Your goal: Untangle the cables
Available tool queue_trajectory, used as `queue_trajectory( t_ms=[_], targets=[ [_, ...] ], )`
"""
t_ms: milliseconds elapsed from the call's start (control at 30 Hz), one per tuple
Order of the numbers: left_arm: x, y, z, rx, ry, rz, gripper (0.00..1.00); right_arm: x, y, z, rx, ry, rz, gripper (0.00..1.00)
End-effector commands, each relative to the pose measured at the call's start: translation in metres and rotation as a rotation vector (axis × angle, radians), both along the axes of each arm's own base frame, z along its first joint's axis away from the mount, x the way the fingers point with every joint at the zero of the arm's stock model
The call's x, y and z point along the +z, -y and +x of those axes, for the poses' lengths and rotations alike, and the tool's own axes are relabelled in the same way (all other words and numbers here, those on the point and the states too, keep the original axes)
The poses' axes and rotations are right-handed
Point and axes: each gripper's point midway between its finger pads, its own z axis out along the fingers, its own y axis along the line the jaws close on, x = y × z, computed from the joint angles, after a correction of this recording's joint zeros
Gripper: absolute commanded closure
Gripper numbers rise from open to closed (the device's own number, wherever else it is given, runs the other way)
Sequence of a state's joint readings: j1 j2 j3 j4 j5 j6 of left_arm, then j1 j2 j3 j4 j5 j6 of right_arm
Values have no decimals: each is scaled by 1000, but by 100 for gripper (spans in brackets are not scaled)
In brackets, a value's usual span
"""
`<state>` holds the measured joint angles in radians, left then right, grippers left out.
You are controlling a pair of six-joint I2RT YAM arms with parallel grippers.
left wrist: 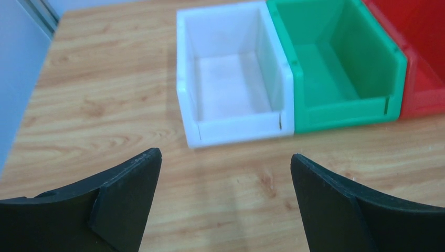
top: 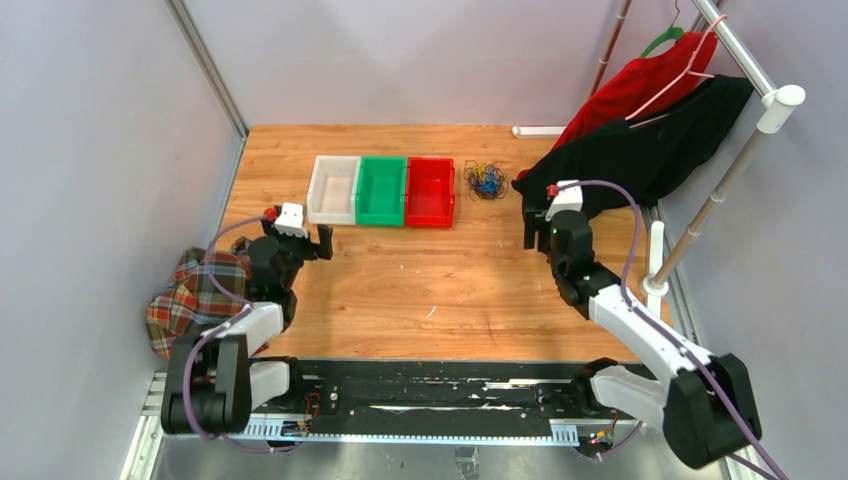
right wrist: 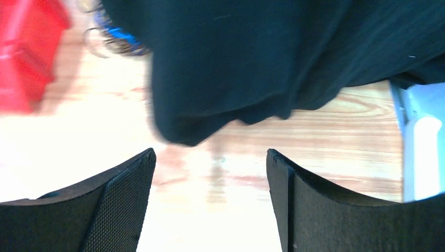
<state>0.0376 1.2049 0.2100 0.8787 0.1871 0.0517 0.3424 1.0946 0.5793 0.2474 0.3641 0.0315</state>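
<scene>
The cables (top: 485,180) lie as a small tangle of blue, black and yellow-tan wires on the wooden table, just right of the red bin (top: 431,215). In the right wrist view the cables (right wrist: 118,43) show at the upper left, blurred and partly hidden behind a black garment (right wrist: 262,52). My right gripper (top: 540,222) hovers to the right of and nearer than the tangle, open with nothing in it (right wrist: 211,155). Over on the left, the left gripper (top: 300,232) stands open and empty before the white bin (left wrist: 236,128), its jaws (left wrist: 225,157) wide apart over bare wood.
White (top: 333,160), green (top: 382,160) and red bins stand side by side at mid-table. A black garment (top: 640,150) and a red one (top: 630,85) hang from a rack (top: 720,190) at the right, the black one drooping to the table. A plaid cloth (top: 195,290) lies left.
</scene>
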Motion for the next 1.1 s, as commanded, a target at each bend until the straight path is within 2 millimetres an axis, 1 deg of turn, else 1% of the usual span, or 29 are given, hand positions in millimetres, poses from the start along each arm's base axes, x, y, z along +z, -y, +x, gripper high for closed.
queue_trajectory(
  t_ms=[0, 100, 200, 300, 333, 400, 433, 500, 567, 600, 667, 733, 767, 867, 900, 933, 1000, 1067],
  targets=[
    [22, -6, -1, 0, -140, 64, 2, 0, -31, -36, 79, -60, 41, 23],
    [40, -13, -8, 30, -199, 89, 2, 17, -74, -44, 248, -48, 138, 23],
    [58, -15, -13, 34, -220, 95, 2, 23, -116, -51, 374, -71, 162, 23],
    [80, -13, -14, 36, -217, 67, 2, 18, -153, -41, 426, -133, 84, 23],
    [84, -12, -14, 36, -224, 54, 2, 20, -165, -35, 436, -157, 67, 23],
    [94, -9, -14, 23, -233, 37, 2, 26, -183, -20, 437, -200, 42, 23],
    [96, -6, -14, 10, -250, 30, 2, 37, -190, -6, 416, -185, 59, 23],
    [101, -3, -12, -6, -268, 20, 2, 46, -196, 17, 361, -162, 95, 23],
    [103, -3, -9, -8, -292, 9, 2, 53, -201, 40, 335, -129, 80, 22],
    [102, -2, -6, -12, -309, 7, 2, 55, -201, 52, 318, -126, 66, 22],
    [99, -1, -1, -23, -344, 7, 2, 52, -190, 75, 237, -142, 39, 23],
    [92, -2, 5, -25, -379, 10, 2, 45, -178, 98, 179, -173, 38, 22],
    [87, -2, 9, -26, -399, 14, 2, 36, -172, 110, 162, -198, 43, 22],
    [72, -6, 19, -14, -438, 28, 2, 22, -159, 139, 140, -242, 72, 25],
    [67, -7, 23, -9, -449, 30, 2, 21, -157, 147, 145, -257, 82, 25],
    [63, -9, 27, -4, -458, 32, 2, 15, -153, 155, 144, -275, 84, 25],
    [56, -11, 36, 2, -472, 39, 2, -1, -146, 170, 137, -306, 80, 25],
    [50, -12, 45, 3, -486, 43, 2, -12, -139, 182, 127, -321, 68, 25]
  ],
)
